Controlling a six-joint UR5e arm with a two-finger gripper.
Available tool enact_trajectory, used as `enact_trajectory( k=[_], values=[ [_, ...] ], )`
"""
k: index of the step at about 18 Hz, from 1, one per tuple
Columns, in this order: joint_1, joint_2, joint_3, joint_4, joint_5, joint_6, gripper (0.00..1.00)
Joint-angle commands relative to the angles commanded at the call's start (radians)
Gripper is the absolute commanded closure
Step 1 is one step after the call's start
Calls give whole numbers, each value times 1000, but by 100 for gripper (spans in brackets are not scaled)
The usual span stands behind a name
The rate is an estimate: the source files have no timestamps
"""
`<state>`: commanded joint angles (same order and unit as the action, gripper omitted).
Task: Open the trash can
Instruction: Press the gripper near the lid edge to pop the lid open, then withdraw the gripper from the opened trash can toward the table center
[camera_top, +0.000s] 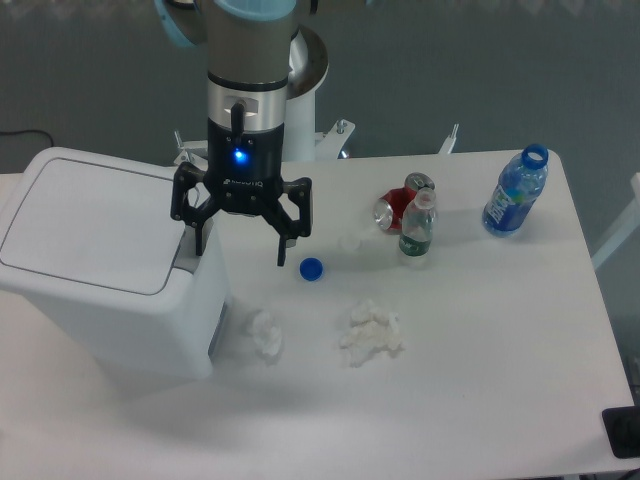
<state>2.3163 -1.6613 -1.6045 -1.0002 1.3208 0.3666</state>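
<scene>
My gripper (240, 246) spread wide, grasping nothing, at the lid edge of one trash can (95, 260); two bottles (417, 227) and one can (400, 203) well apart to the side

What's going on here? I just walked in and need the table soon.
A robot arm is working at the trash can, whose lid is still shut. Its gripper hangs open at the can's right edge, one of its fingers over the grey button strip. Bottles, a can, a blue cap and crumpled tissues lie untouched.
</scene>
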Motion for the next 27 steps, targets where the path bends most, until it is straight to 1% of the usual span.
enact_trajectory(
  k=[14, 19, 25, 27],
  values=[
    [0, -2, -6, 0, 2, 3, 0],
    [2, 0, -18, 0, 2, 6, 0],
    [9, 0, -17, 2, 2, 6, 0],
    [18, 3, -6, 2, -2, 5, 0]
  ],
)
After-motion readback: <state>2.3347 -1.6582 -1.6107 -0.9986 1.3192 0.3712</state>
